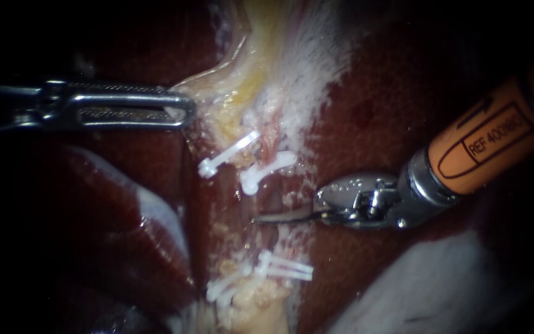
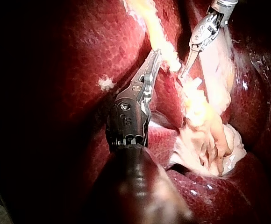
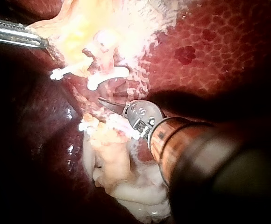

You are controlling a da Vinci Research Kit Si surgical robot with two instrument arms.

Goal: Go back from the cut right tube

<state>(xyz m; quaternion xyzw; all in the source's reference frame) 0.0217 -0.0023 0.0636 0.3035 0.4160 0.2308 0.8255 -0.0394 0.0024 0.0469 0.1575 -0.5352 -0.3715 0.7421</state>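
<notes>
Right tool [image 1: 279, 217], blades closed, points left into the gap in the cut right tube [image 1: 271, 139]. Left tool [image 1: 186, 111] grips yellow tissue [image 1: 230, 93].

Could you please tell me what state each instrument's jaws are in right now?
Left silver instrument: shut on pale yellow tissue.
Right orange-sleeved instrument: blades shut, holding nothing.
</notes>
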